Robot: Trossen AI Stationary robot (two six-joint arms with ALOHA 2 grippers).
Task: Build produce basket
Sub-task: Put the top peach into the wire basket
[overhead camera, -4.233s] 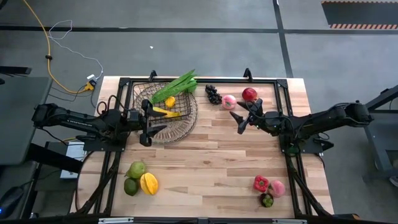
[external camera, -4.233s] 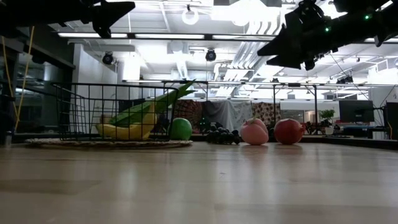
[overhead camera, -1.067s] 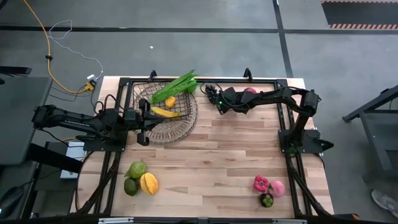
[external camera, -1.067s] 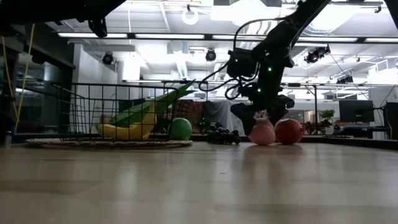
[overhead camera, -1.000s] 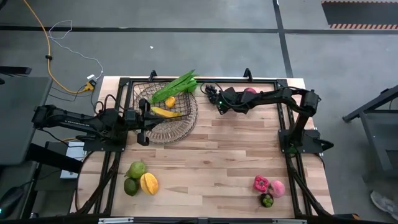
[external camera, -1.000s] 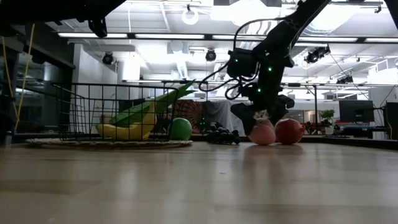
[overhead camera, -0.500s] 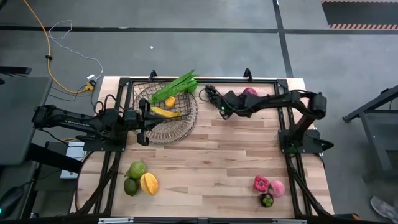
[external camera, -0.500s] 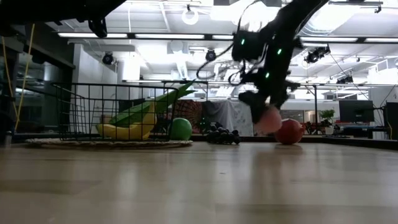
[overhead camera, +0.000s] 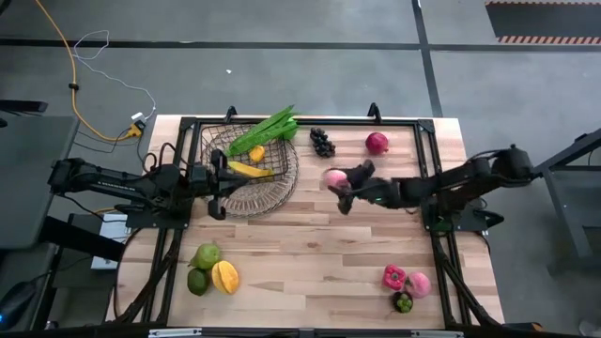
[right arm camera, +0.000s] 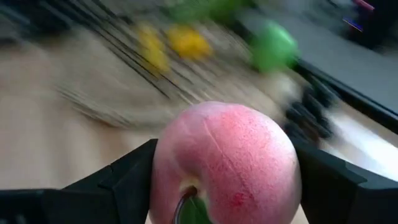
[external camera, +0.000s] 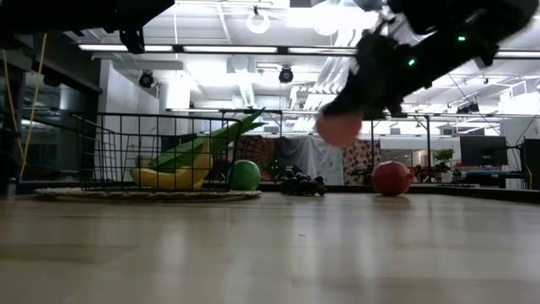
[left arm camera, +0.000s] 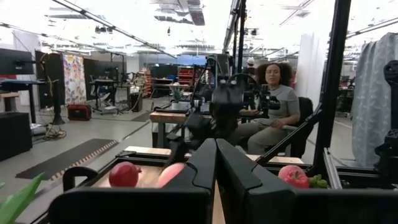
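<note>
I see the worktop (overhead camera: 319, 253), light wood slats. The basket (overhead camera: 252, 169) sits at its far left part, holding leafy stalks (overhead camera: 272, 127) that poke over the far rim, plus a banana (overhead camera: 249, 170) and a small orange piece (overhead camera: 256, 153). My left tool (overhead camera: 218, 184) hangs over the basket's near-left rim, fingers pressed together, gripping nothing. My right tool (overhead camera: 340, 186) is just right of the basket, off the worktop, clamped on a pink peach (overhead camera: 334, 177); in the low view the peach (external camera: 339, 127) is in the air. Grapes (overhead camera: 322, 142) and a red apple (overhead camera: 377, 143) lie near the far edge, apart from each other. Front left: two green fruits (overhead camera: 202, 267) touching a yellow piece (overhead camera: 224, 276). Front right: a red pepper (overhead camera: 393, 276), a pink fruit (overhead camera: 419, 284) and a dark green piece (overhead camera: 403, 301), bunched together.
</note>
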